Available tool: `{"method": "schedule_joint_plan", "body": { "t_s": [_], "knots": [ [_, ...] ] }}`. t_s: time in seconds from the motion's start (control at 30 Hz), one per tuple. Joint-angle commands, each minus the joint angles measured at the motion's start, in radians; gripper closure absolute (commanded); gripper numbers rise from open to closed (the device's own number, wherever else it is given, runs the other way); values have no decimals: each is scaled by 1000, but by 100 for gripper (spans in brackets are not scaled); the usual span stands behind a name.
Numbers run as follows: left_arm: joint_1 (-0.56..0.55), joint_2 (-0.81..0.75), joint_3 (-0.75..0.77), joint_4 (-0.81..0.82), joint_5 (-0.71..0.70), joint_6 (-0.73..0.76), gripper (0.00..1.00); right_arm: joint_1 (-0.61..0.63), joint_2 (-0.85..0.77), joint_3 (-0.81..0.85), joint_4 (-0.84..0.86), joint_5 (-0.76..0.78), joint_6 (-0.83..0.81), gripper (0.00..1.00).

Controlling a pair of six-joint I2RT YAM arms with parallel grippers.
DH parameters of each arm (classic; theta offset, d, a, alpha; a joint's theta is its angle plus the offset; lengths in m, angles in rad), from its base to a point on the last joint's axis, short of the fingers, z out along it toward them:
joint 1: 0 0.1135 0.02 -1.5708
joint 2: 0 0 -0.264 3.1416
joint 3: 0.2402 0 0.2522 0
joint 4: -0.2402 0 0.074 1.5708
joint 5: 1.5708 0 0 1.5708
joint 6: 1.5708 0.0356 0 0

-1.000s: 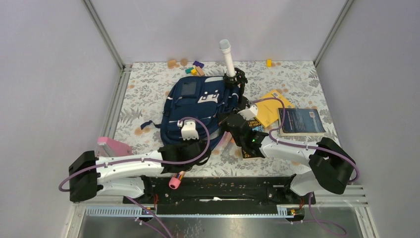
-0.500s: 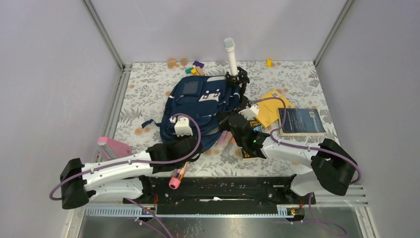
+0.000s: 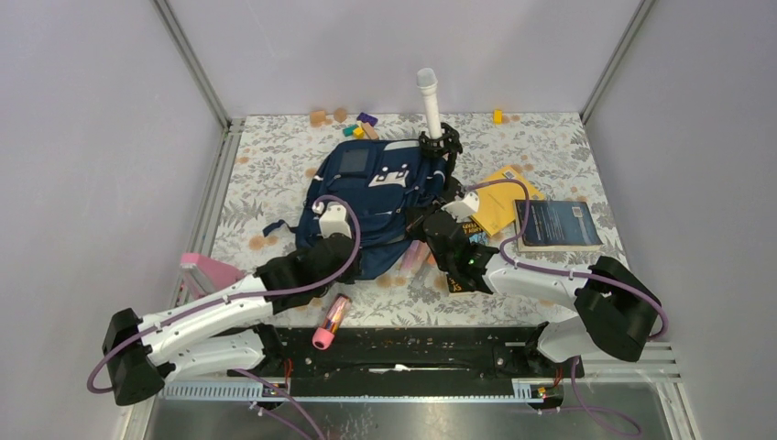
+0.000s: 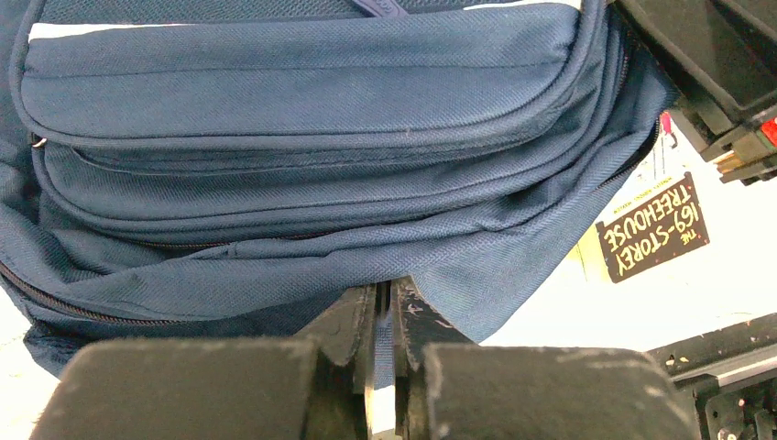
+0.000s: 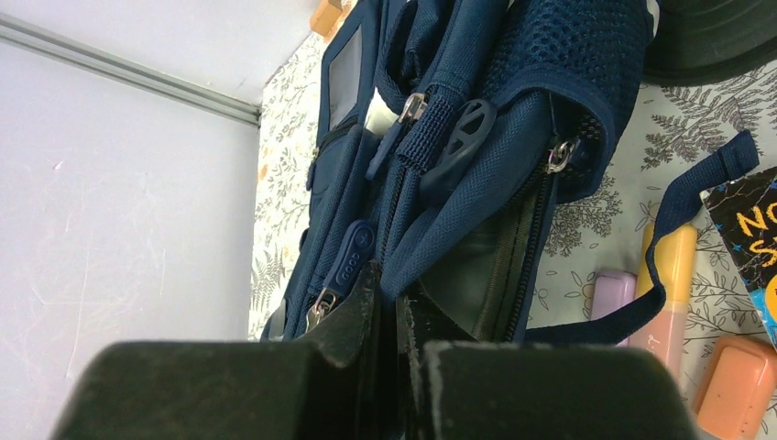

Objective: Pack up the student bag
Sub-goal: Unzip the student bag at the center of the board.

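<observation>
left gripper [image 4: 385, 298] rose a little, clamped on the bag's near hem. right gripper [image 5: 385, 284] pinches the zip-side edge. bag runs lengthwise away from both.

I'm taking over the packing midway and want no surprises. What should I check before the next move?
1. Left end effector shut on student bag fabric: ok.
2. Right end effector shut on the bag's edge: ok.
3. Opening wide enough for a book: cannot tell.
4. Blue book packed: not ok, lies outside, right of the bag.
5. Pink tube packed: not ok, lies outside, in front of the bag.
</observation>
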Motion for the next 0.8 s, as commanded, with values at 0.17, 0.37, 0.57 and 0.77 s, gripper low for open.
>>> {"method": "schedule_joint_plan", "body": {
  "t_s": [0.17, 0.37, 0.57, 0.77],
  "knots": [
    [121, -49, 30, -76, 19, 100, 100, -22, -54, -17, 62, 214, -100, 100],
    [155, -83, 14, -115, 69, 130, 100, -23, -54, -24, 62, 223, -109, 100],
    [182, -98, -17, -137, 94, 137, 100, -24, -49, -22, 70, 222, -126, 100],
    [208, -113, -42, -140, 87, 148, 100, -23, -54, -20, 72, 227, -147, 100]
  ]
}}
